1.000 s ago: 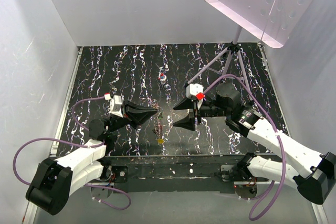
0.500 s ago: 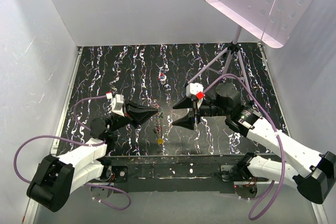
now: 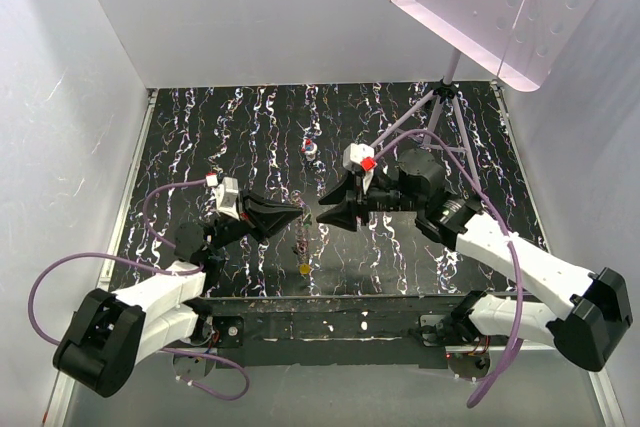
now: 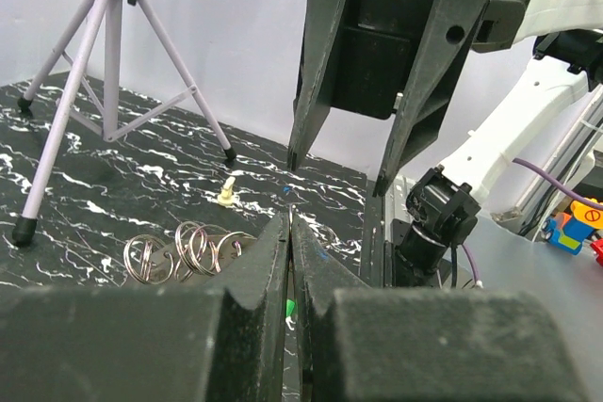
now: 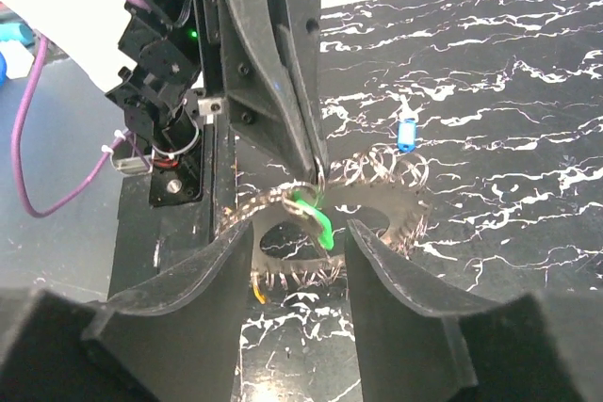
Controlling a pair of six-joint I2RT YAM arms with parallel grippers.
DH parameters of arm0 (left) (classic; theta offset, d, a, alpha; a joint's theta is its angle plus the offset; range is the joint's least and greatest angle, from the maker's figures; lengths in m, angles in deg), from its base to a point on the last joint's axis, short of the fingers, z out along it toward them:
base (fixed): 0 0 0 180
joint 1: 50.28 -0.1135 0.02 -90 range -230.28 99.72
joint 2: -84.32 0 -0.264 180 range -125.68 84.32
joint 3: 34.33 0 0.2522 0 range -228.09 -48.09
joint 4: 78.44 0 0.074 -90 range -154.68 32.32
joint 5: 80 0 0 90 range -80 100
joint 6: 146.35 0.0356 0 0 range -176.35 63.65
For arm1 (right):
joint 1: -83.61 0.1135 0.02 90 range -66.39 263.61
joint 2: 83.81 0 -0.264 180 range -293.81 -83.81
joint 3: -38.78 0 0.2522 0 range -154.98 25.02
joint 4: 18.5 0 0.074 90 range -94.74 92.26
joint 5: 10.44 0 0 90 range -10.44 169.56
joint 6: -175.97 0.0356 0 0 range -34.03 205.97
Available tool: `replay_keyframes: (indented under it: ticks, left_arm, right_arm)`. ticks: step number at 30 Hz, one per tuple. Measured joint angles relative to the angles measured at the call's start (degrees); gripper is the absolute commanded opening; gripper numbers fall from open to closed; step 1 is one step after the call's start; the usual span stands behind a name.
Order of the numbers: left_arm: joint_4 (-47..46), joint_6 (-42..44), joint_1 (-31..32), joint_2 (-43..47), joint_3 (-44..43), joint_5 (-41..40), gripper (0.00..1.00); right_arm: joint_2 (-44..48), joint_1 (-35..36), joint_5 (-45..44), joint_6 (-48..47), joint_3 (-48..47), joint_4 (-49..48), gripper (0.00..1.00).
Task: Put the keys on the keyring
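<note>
My left gripper is shut on the rim of the grey toothed keyring, holding it tilted well above the table. In the right wrist view its fingertips come down from the top. The green key hangs on a small ring at that pinch. My right gripper is open and empty, with its fingertips just short of the keyring and the green key. A small blue and white figure lies beyond the keyring. The yellow key hangs from the keyring. I cannot make out the red key.
A red-white-blue blob lies further back on the black marbled table. A tripod with a pink board stands at the back right. The keyring's own wire rings and a small beige lump show beyond my left gripper.
My right gripper has moved left, closing on the left gripper's tip and the keyring. My left gripper has barely moved and stays shut.
</note>
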State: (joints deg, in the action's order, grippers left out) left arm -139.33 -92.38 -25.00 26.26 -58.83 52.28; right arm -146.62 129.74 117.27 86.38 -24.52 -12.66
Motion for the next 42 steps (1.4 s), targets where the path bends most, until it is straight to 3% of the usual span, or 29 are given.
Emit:
replay_keyframes:
  ticks: [10,42]
  left_arm:
    - [0.0,-1.4,0.0,-2.0,0.0,0.3,0.0]
    - [0.0,-2.5,1.2,-1.0,-0.2,0.3,0.0]
  right_arm:
    - [-4.0,0.0,1.0,2.4,-2.8,-1.3,0.29]
    - [-7.8,0.4,5.2,0.6,-4.8,-0.8,0.22]
